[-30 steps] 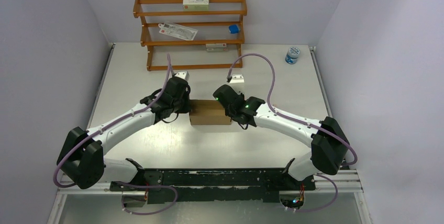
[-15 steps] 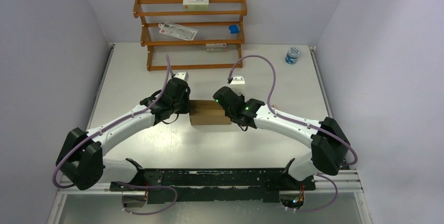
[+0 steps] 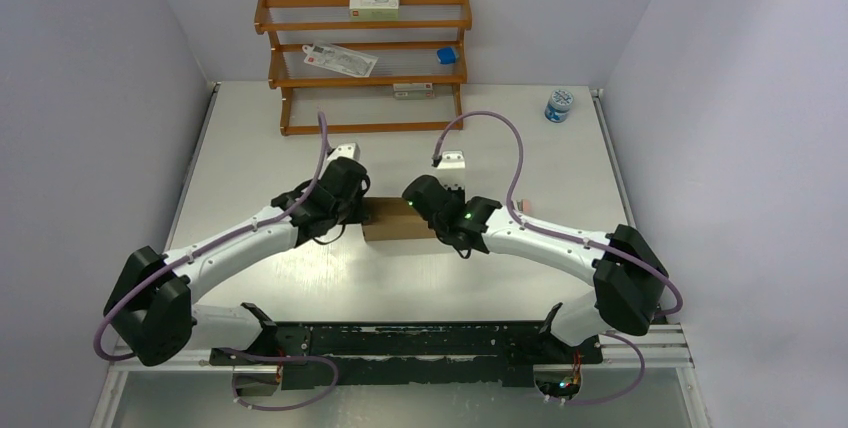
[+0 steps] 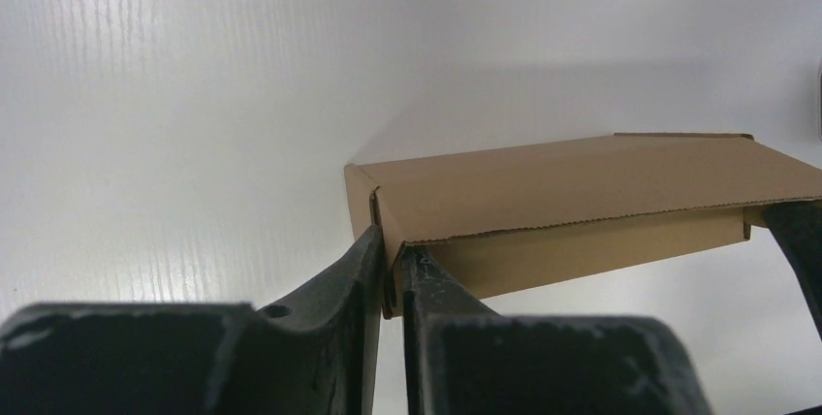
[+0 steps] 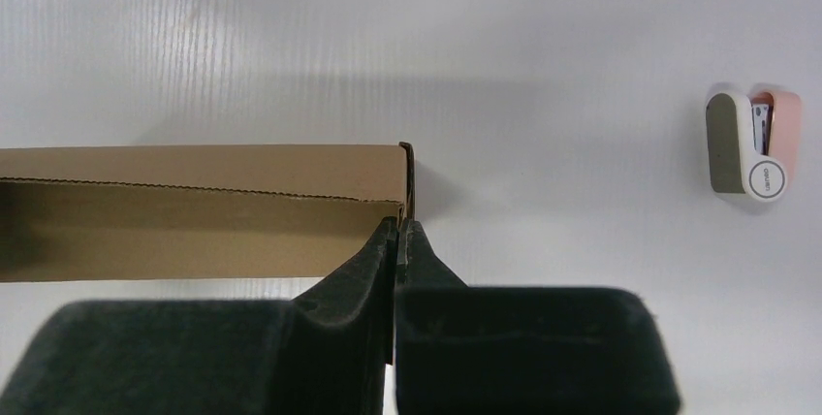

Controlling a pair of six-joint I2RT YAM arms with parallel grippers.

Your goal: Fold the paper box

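The paper box [image 3: 393, 221] is a plain brown cardboard box lying on the table between my two arms. My left gripper [image 3: 362, 210] is at its left end. In the left wrist view the left gripper [image 4: 390, 250] has its narrow jaws on either side of the end wall of the box [image 4: 562, 192], which fills the slit between them. My right gripper [image 3: 427, 210] is at the right end. In the right wrist view the right gripper [image 5: 400, 231] is shut, pinching the thin right end wall of the box [image 5: 194, 211].
A wooden rack [image 3: 365, 63] with printed cartons stands at the back of the table. A small blue-lidded jar [image 3: 559, 105] sits at the back right. A little pink-and-white item [image 5: 751, 143] lies right of the box, also visible in the top view [image 3: 522, 206].
The right wrist has barely moved at the box's right end, and the left wrist has barely moved either. The box stays where it was.
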